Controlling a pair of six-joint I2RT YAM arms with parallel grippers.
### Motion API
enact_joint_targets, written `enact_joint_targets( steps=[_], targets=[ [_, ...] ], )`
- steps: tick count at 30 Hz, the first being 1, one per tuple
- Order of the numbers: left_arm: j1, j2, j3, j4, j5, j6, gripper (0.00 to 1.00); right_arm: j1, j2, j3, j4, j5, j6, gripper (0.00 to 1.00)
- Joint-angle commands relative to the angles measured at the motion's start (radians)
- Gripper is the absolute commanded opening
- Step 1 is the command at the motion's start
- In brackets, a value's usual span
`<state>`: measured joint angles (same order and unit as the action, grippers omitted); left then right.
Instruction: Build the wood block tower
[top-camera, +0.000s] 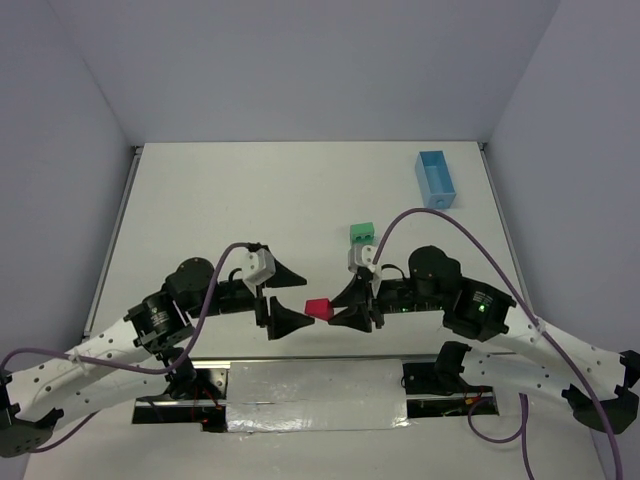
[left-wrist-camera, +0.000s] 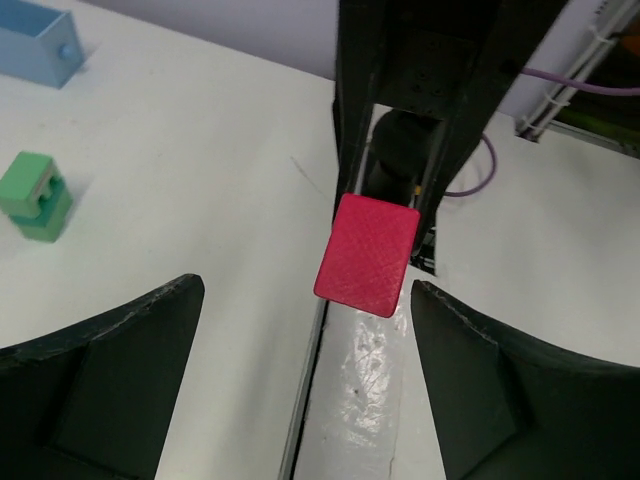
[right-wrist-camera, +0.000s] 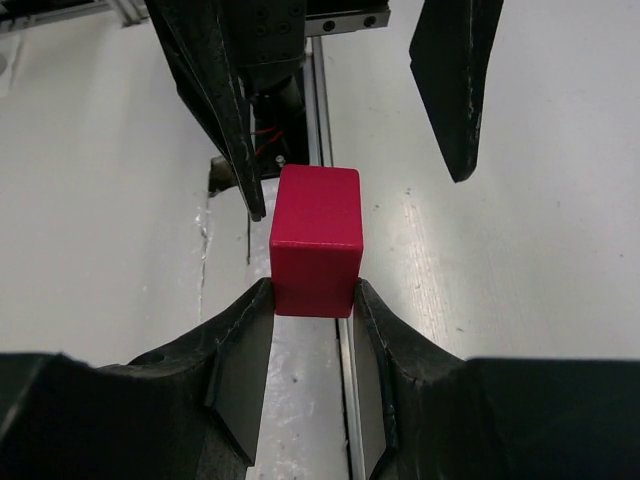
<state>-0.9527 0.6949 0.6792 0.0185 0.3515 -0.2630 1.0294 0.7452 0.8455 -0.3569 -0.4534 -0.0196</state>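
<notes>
My right gripper (top-camera: 336, 308) is shut on a red block (top-camera: 318, 308) and holds it above the table's near edge. In the right wrist view the red block (right-wrist-camera: 315, 240) is pinched at its near end between my two fingers (right-wrist-camera: 240, 340), with the right gripper (right-wrist-camera: 312, 292) closed on it. My left gripper (top-camera: 298, 298) is open, its jaws set wide on either side of the red block's free end without touching it. In the left wrist view the red block (left-wrist-camera: 368, 255) hangs just ahead of the open left gripper (left-wrist-camera: 305, 300). A small green block stack (top-camera: 362, 233) stands on the table behind the right gripper.
A light blue tray (top-camera: 435, 178) lies at the back right and also shows in the left wrist view (left-wrist-camera: 40, 45). The green block stack (left-wrist-camera: 35, 197) shows at the left there. A shiny metal strip (top-camera: 315, 395) runs along the near edge between the arm bases.
</notes>
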Motion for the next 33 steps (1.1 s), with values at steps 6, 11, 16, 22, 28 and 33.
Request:
enact_joint_targets(
  steps=[6,11,16,22,28,33],
  targets=[
    [-0.004,0.026,0.039,0.136,0.244,0.051,0.78,-0.003,-0.011,0.073,-0.030,-0.059,0.017,0.08],
    [-0.004,0.014,0.039,0.121,0.248,0.056,0.64,-0.003,-0.009,0.084,-0.048,-0.041,0.006,0.07],
    [-0.004,0.038,0.059,0.107,0.262,0.056,0.34,-0.002,0.002,0.090,-0.045,-0.036,0.001,0.08],
    [-0.004,0.069,0.068,0.098,0.261,0.051,0.04,-0.002,0.011,0.096,-0.031,-0.016,-0.008,0.09],
    [-0.004,0.061,0.053,0.113,0.103,0.025,0.00,0.000,-0.012,0.073,-0.011,0.068,0.010,0.43],
    [-0.004,0.045,0.014,0.172,-0.049,-0.010,0.00,-0.002,-0.043,0.087,-0.027,0.160,0.084,1.00]
  ],
)
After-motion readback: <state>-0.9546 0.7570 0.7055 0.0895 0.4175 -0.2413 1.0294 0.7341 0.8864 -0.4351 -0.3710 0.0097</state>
